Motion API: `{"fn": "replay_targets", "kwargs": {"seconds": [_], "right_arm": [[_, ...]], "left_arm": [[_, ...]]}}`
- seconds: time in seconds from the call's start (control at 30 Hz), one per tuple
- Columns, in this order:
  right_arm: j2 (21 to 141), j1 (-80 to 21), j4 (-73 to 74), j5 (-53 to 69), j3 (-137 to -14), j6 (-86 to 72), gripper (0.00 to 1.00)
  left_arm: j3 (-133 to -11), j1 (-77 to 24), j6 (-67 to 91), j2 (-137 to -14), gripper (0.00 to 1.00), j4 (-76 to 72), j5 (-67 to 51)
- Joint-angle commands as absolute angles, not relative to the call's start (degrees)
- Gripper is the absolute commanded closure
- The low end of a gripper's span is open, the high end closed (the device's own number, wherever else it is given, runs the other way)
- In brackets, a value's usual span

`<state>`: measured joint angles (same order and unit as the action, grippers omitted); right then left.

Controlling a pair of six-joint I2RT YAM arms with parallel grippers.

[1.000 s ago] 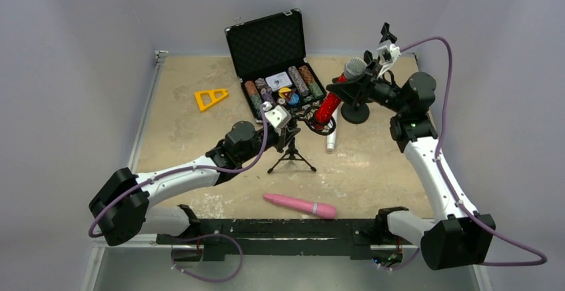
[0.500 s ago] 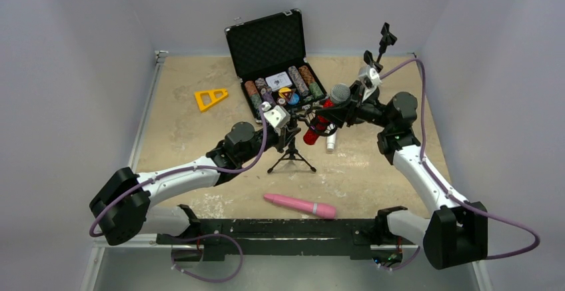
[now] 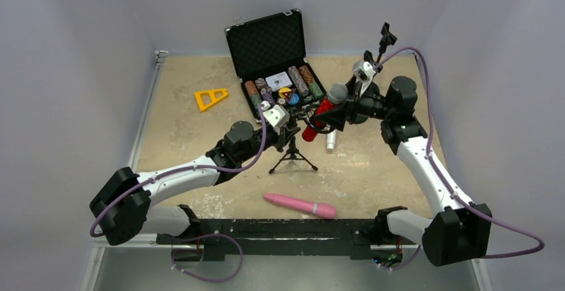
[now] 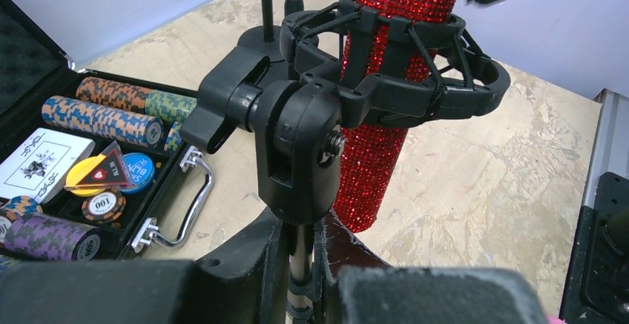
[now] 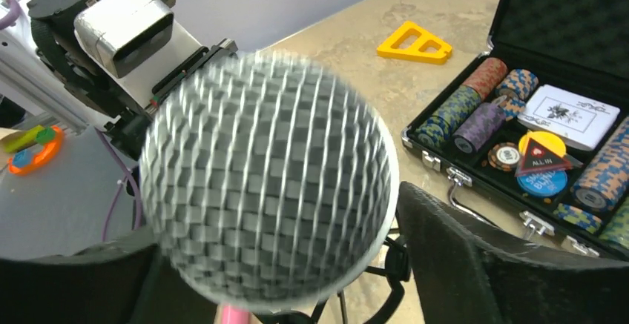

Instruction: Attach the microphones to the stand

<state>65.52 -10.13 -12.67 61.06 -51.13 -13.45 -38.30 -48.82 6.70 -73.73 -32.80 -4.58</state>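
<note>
The glittery red microphone (image 3: 316, 123) with its silver mesh head (image 5: 267, 168) stands tilted, its body pushed through the black shock-mount ring (image 4: 400, 90) of the small tripod stand (image 3: 292, 158). My right gripper (image 3: 335, 106) is opening around the red microphone just below the head. My left gripper (image 4: 311, 246) is shut on the stand's thin pole under the swivel joint. The white microphone (image 3: 330, 142) lies on the table right of the tripod. The pink microphone (image 3: 300, 205) lies near the front edge.
An open black case of poker chips (image 3: 276, 71) stands at the back centre, close behind the mount. A yellow triangle (image 3: 210, 97) lies at the back left. A second tall stand with a clip (image 3: 385, 36) rises behind my right arm.
My right gripper brought the red microphone down and left from high at the back right into the shock mount, then shifted slightly further left. The left arm kept still on the stand.
</note>
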Motion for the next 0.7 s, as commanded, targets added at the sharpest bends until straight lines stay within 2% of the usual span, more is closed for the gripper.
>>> {"fn": "replay_targets", "kwargs": {"seconds": [0.0, 0.1, 0.2, 0.27, 0.43, 0.67], "right_arm": [[64.2, -7.7, 1.1, 63.4, -59.9, -8.7, 0.15], [63.4, -5.3, 7.9, 68.2, -65.1, -4.8, 0.11], [62.9, -3.7, 21.8, 69.6, -71.6, 6.4, 0.09], [61.6, -1.6, 25.8, 72.1, -73.2, 11.0, 0.08], [56.3, 2.3, 31.9, 73.9, -72.9, 17.2, 0.05], [50.7, 4.9, 32.5, 77.0, -67.3, 18.4, 0.05]], "left_arm": [[-38.8, -48.6, 9.4, -73.9, 1.0, -28.6, -8.1], [-39.9, -48.6, 8.3, -73.3, 1.0, -26.8, -9.3], [-40.3, -48.6, 7.7, -72.3, 1.0, -25.6, -10.1], [-40.2, -48.6, 7.3, -71.6, 1.0, -24.8, -10.0], [-39.2, -48.5, 6.4, -68.1, 1.0, -21.8, -9.0], [-35.7, -48.1, 7.5, -61.0, 1.0, -18.6, -7.1]]}}
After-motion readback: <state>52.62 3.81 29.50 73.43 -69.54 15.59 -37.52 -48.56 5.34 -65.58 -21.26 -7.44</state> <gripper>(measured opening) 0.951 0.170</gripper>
